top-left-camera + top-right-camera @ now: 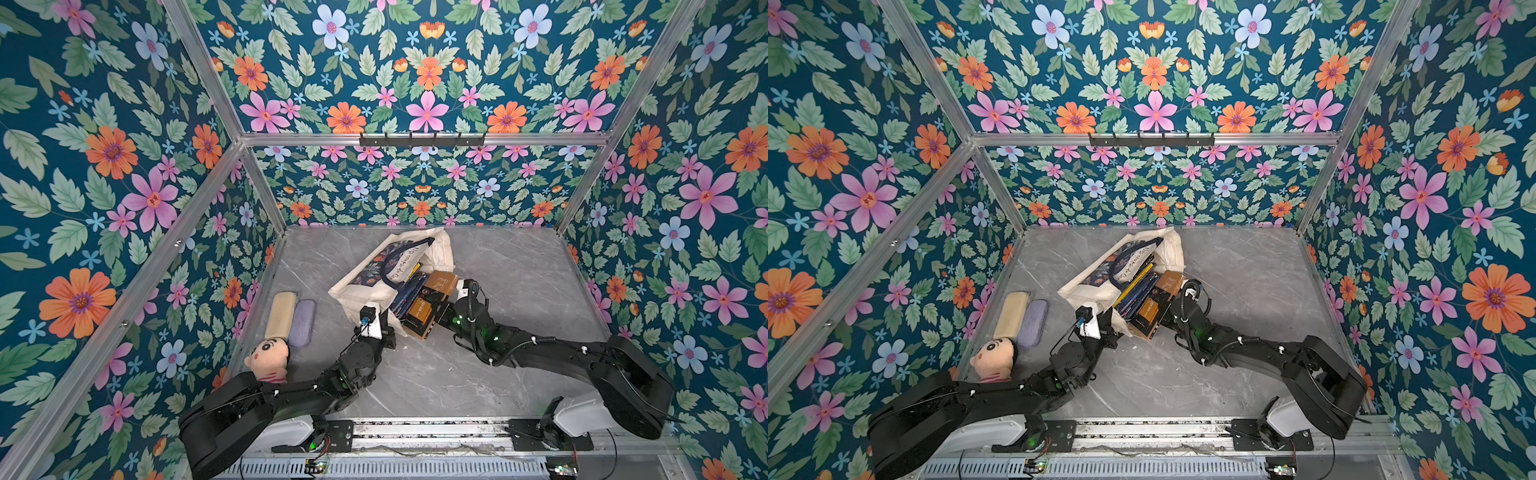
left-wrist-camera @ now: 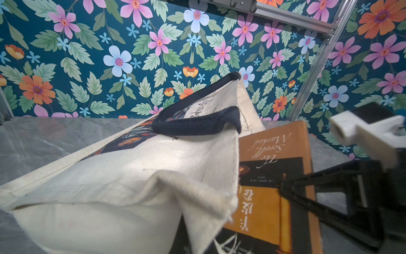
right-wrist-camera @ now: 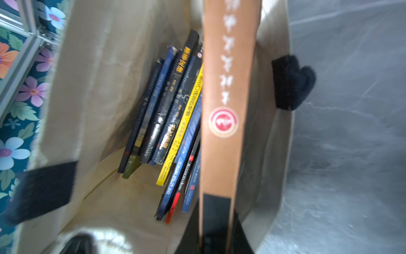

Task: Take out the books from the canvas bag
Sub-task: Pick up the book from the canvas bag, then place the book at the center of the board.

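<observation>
In both top views the canvas bag (image 1: pixel 365 291) lies on the counter (image 1: pixel 519 270), with the left claw (image 1: pixel 386 330) pinching its rim. In the left wrist view, a brown book (image 2: pixel 274 143) juts from the bag's mouth. In the right wrist view, the right claw (image 3: pixel 216 231) clamps that book's spine, and the other books (image 3: pixel 175 110) sit inside.

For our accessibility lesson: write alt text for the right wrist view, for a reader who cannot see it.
The right gripper holds a thick brown book, spine facing the camera, at the mouth of an open canvas bag. Thinner books sit side by side deeper inside; grey table beside the bag.
</observation>
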`<state>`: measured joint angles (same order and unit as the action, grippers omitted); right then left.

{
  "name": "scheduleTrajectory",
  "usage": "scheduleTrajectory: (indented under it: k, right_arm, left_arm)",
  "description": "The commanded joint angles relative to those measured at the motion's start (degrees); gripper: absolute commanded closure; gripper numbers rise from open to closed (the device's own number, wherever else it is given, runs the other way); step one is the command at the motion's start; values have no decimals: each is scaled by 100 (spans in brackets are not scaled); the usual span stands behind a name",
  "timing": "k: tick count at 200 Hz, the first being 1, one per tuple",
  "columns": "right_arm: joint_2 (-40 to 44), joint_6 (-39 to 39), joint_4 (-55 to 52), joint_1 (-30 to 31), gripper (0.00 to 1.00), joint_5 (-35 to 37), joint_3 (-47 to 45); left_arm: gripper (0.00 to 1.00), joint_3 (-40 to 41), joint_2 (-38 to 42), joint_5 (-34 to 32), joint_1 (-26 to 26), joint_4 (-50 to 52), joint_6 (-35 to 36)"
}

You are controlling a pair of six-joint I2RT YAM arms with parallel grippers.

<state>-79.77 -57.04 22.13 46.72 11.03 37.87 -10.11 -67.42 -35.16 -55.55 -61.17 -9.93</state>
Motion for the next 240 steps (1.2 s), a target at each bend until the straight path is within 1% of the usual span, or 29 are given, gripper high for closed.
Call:
scheduleTrajectory:
  k: [1, 39, 78, 101, 133, 148, 164, 180, 191, 211, 226, 240]
  right_arm:
    - [476, 501, 138, 21, 100, 324, -46]
    - [1638, 816, -534, 19, 100, 652, -248]
    - [3012, 1052, -1342, -65, 100, 1394, -561]
    - [3831, 1025, -1837, -368, 100, 1738, -813]
    - [4788, 801, -2281, -1015, 100, 1760, -1224]
    - [5117, 714, -2383, -1306, 100, 1763, -1412]
    - [5267, 514, -2392, -1639, 100, 1623, -1645]
    - [5177, 195, -2376, -2015, 100, 1310, -1847]
    - [5070, -26, -2234, -2298, 100, 1082, -2042]
    - [4846, -352, -1723, -2763, 100, 791, -2433]
    - [4667, -581, -1446, -3002, 100, 790, -2632]
    - [4472, -904, -1444, -3097, 100, 998, -2751]
  left_arm:
    - [100, 4, -43, -305, 18, 131, 53]
    - [100, 105, -52, -240, 44, 105, 50]
    - [100, 188, 150, -291, 53, 339, -26]
    - [100, 240, 407, -376, 53, 641, -129]
    - [100, 223, 816, -471, 53, 1349, -261]
    - [100, 276, 926, -478, 53, 1436, -313]
    - [100, 310, 932, -477, 53, 1397, -301]
    - [100, 290, 889, -469, 53, 1341, -210]
    - [100, 323, 863, -432, 53, 1227, -148]
    - [100, 528, 839, -221, 53, 715, -45]
    - [100, 606, 854, -39, 53, 490, 63]
    - [100, 608, 855, 136, 53, 457, 127]
